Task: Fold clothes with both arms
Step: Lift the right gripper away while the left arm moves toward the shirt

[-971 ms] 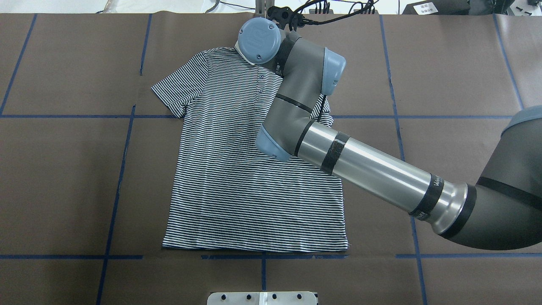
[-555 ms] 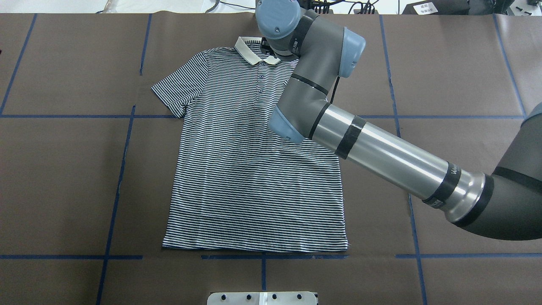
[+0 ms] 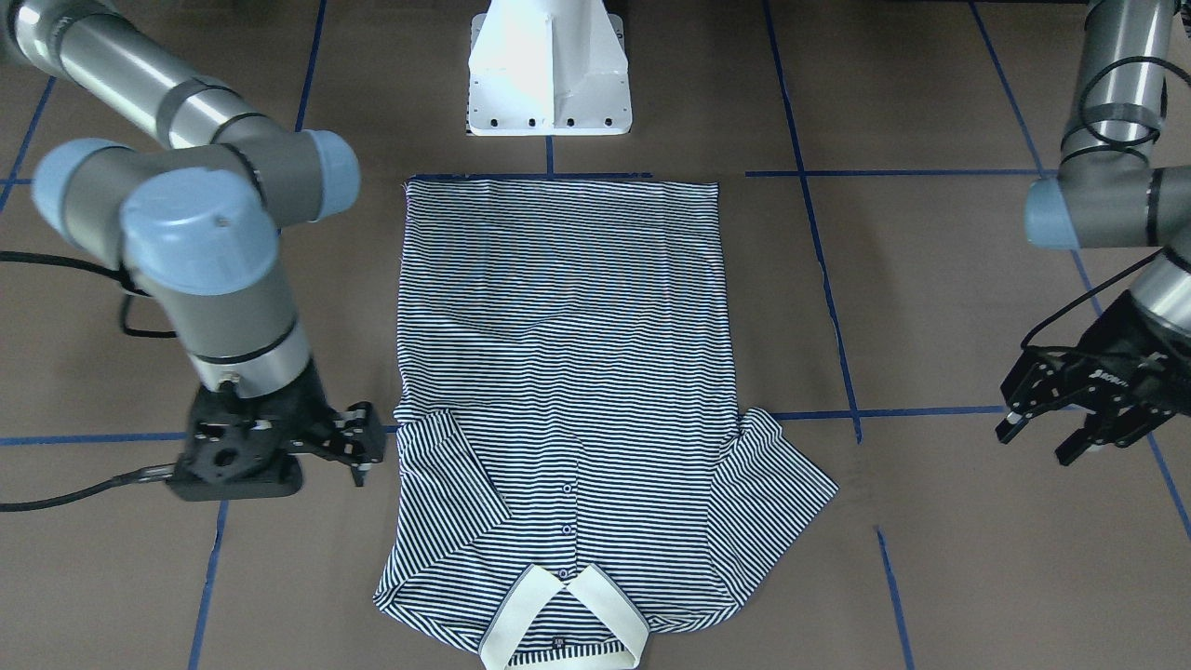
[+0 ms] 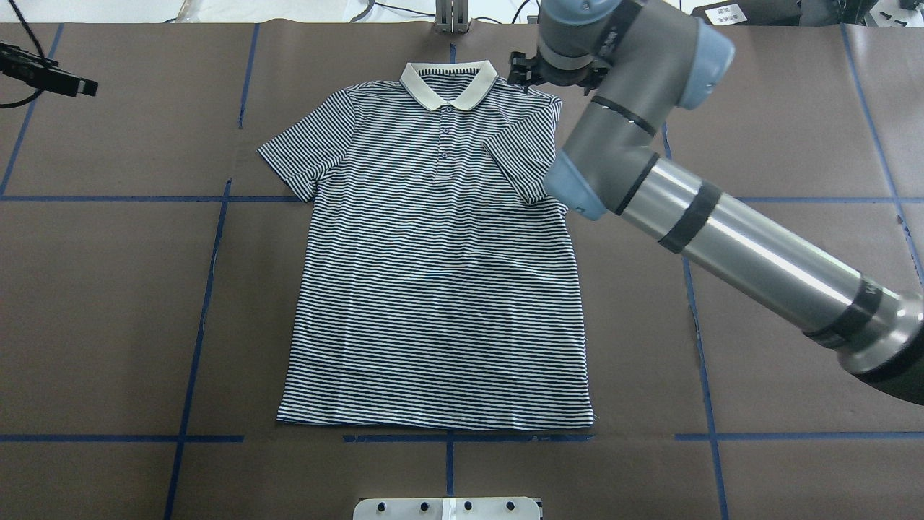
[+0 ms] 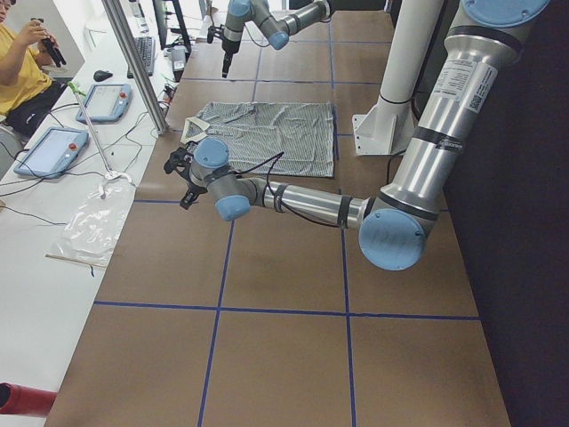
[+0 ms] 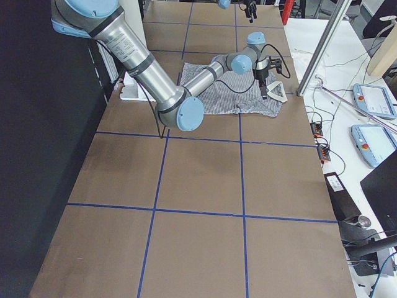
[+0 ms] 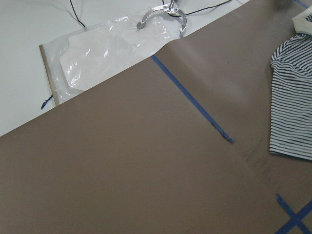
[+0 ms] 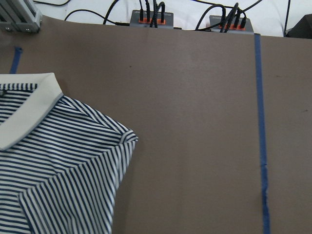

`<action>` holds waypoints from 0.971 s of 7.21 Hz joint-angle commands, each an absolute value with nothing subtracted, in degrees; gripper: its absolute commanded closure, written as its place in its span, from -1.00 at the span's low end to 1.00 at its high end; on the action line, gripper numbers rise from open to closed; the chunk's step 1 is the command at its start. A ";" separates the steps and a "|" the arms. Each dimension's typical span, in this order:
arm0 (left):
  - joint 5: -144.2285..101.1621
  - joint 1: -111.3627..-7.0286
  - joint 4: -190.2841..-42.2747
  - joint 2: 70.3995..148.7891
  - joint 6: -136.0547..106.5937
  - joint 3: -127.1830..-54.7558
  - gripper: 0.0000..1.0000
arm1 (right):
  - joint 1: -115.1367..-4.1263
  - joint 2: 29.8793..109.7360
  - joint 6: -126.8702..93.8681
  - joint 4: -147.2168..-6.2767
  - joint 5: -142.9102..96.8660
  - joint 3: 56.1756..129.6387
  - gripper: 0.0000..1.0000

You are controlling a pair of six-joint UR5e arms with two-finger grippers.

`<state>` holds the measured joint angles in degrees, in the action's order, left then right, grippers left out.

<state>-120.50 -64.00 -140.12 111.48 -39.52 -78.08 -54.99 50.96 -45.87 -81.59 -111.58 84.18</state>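
The striped polo shirt (image 4: 433,289) lies flat on the brown table, front up, with its cream collar (image 4: 447,90) at the far edge. The sleeve (image 4: 523,155) on my right side is folded in over the chest. The other sleeve (image 4: 303,155) lies spread out. My right gripper (image 3: 363,447) hangs just off the folded shoulder, open and empty; the overhead view shows the right gripper (image 4: 521,71) beside the collar. My left gripper (image 3: 1042,437) hovers open and empty well out past the spread sleeve, and shows as the left gripper (image 4: 50,76) at the far left edge.
The white pedestal base (image 3: 549,65) stands at the hem end of the shirt. Blue tape lines (image 4: 209,289) cross the table. A clear plastic bag (image 7: 112,44) and cable boxes (image 8: 151,19) lie beyond the far edge. A person (image 5: 18,62) sits at the side bench.
My right arm has swung off the collar and chest toward the right, leaving the sleeve folded in and the collar uncovered. The left gripper has come into the overhead view's far left.
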 commanded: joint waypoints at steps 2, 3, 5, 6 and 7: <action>-108.05 -53.02 -139.66 116.01 -54.90 -76.21 -0.07 | -60.73 60.29 -38.85 -73.39 -119.97 87.01 -1.00; -106.89 -51.69 -139.66 116.36 -57.28 -75.24 0.03 | -60.82 60.55 -38.93 -73.13 -119.80 87.01 -1.00; -102.07 -48.27 -139.75 118.11 -64.65 -72.61 0.11 | -60.82 60.73 -39.02 -73.04 -119.71 87.01 -1.00; -100.04 -46.86 -139.92 118.82 -65.30 -70.68 0.11 | -60.82 60.82 -39.11 -73.04 -119.62 87.01 -1.00; -97.93 -46.67 -140.01 119.26 -65.30 -69.79 0.11 | -60.73 60.91 -39.11 -73.04 -119.27 87.01 -1.00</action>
